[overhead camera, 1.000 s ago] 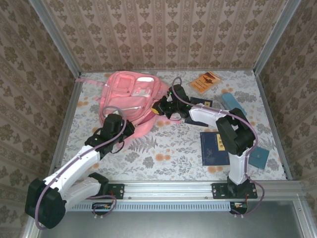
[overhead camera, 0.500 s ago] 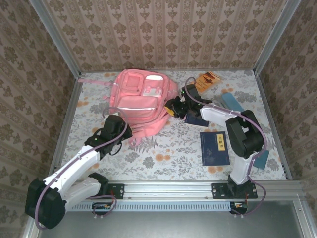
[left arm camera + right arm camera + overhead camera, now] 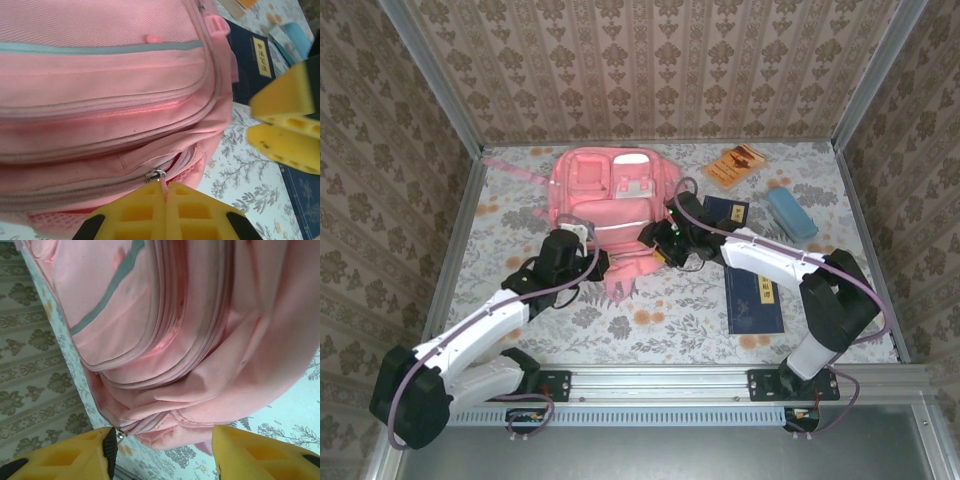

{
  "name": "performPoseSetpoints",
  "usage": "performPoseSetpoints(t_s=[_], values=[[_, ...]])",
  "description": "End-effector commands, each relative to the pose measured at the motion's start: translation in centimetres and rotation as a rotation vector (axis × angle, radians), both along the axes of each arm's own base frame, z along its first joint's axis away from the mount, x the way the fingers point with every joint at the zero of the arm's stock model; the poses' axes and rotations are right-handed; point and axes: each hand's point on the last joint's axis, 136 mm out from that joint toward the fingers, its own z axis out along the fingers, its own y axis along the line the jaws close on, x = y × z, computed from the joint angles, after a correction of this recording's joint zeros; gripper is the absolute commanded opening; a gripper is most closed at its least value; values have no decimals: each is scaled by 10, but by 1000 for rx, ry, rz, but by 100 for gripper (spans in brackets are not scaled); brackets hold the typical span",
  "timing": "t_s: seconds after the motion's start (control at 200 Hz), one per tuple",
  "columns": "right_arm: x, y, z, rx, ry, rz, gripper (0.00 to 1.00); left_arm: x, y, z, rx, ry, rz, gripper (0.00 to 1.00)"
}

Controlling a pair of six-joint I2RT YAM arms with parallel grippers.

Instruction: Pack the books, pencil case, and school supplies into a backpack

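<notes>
The left gripper (image 3: 165,192) is pinched tight on the zipper pull (image 3: 161,180) of the pink backpack (image 3: 610,195). The right gripper (image 3: 162,440) stands spread at the bag's near edge. To its right, a navy book (image 3: 753,298) and pencil case (image 3: 791,212) lie on the flowered table (image 3: 660,315), ringed by patterned wallpaper (image 3: 650,70).

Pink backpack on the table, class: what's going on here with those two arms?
The left pincer is shut on the zip pull at the near edge of the backpack. The right pincer is open at that same edge, gripping nothing. The near navy book, the far navy book, the orange booklet and the light blue pencil case lie on the table, not yet packed.
</notes>
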Motion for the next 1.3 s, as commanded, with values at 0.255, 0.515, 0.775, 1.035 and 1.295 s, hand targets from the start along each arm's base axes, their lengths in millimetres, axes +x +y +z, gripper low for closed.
performPoseSetpoints(t_s=[0.255, 0.515, 0.775, 1.035, 1.295], values=[[17, -10, -13, -181, 19, -145, 46, 4, -37, 20, -24, -91, -111, 0], [32, -10, -35, -273, 72, -182, 48, 1, -38, 11, -17, -73, -119, 0], [59, 21, -37, -192, 42, -113, 43, 0, -31, 7, 5, -79, -97, 0], [74, 7, -29, -230, -2, -128, 10, -2, -7, -4, 99, -63, -21, 0], [81, -21, 26, -325, -217, -55, 0, -10, 57, -29, 426, -1, 108, 0]])
